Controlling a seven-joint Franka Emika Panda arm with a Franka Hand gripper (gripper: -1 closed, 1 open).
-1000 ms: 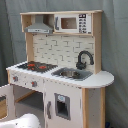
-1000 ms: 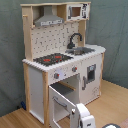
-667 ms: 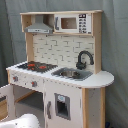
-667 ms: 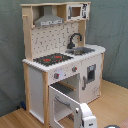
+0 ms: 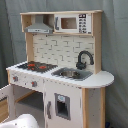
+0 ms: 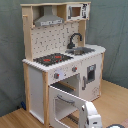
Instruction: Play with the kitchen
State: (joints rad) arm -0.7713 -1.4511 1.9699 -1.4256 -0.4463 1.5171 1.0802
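The kitchen (image 5: 65, 50) is a tall white and light-wood toy unit that fills both exterior views. It has a black-red stovetop (image 5: 36, 65), a black faucet (image 5: 84, 58) over a metal sink (image 5: 73, 74), a grey hood (image 5: 40, 26) and a small microwave (image 5: 70, 23). In the second exterior view the oven door (image 6: 63, 102) stands swung open toward the camera. My gripper (image 6: 90, 115) hangs low just in front of that open door, at its right edge. Only a white part of the arm (image 5: 22, 121) shows in the first exterior view.
A closed cupboard door with a dark dispenser panel (image 6: 91, 73) sits to the right of the oven. The kitchen stands on a wooden floor (image 6: 117, 95) before a grey-green curtain (image 6: 112, 30). A dark round object (image 6: 116, 125) lies at the second exterior view's bottom right.
My gripper has shifted slightly toward the second exterior view's right, staying low by the open oven door. The oven door is now further open; the rest of the kitchen looks the same.
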